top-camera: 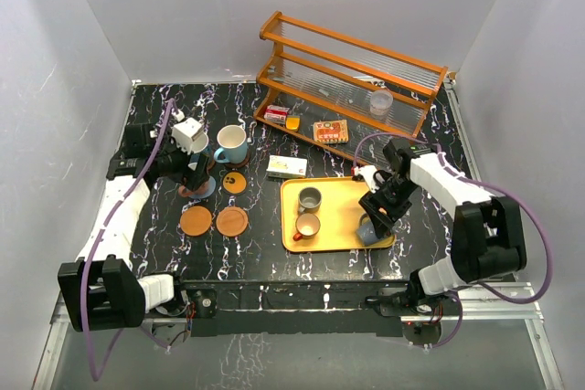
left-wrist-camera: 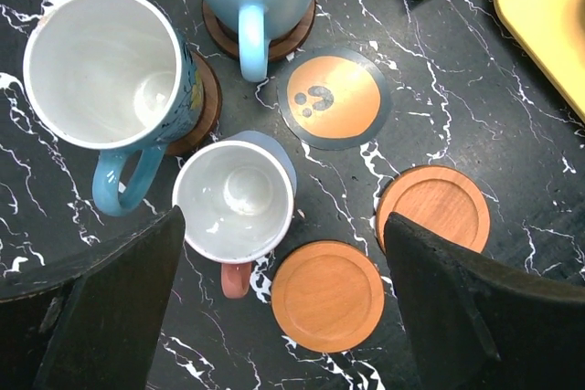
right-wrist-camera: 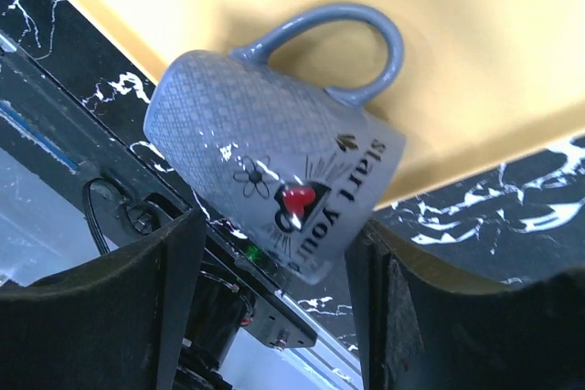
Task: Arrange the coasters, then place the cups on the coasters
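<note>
– Coasters (left-wrist-camera: 327, 296): where do they lie?
– All six sit at 9 o'clock on the black marbled table (top-camera: 265, 262). The top view shows two plain orange coasters (top-camera: 196, 220) side by side, and a grey-rimmed orange coaster (top-camera: 235, 182) behind them. All three are bare.
– And the cups?
– From above, only one light blue mug (top-camera: 231, 143) is plain to see, because the left arm hides the others. The left wrist view adds a larger light blue mug (left-wrist-camera: 101, 66) on a dark brown coaster (left-wrist-camera: 206, 102). It also shows a small pink-handled cup (left-wrist-camera: 235, 200) on the blue-grey coaster (left-wrist-camera: 272, 145).
– The left hand?
– The left hand (left-wrist-camera: 283, 226) is spread wide above that small cup and grips nothing.
– The right hand?
– The right hand (right-wrist-camera: 279, 226) is closing on a grey mug (right-wrist-camera: 274, 162). The mug is tipped on a slant across the edge of the yellow tray (top-camera: 340, 212), at the tray's 5 o'clock corner. Only the wrist view shows its red heart print.
– Room to move?
– A grey cup (top-camera: 310, 198) and an orange-brown cup (top-camera: 307, 226) stand at the tray's 9 o'clock side. A strip of bare table runs between the tray and the plain orange coasters. A wooden rack (top-camera: 347, 79) lies at 1 o'clock.
</note>
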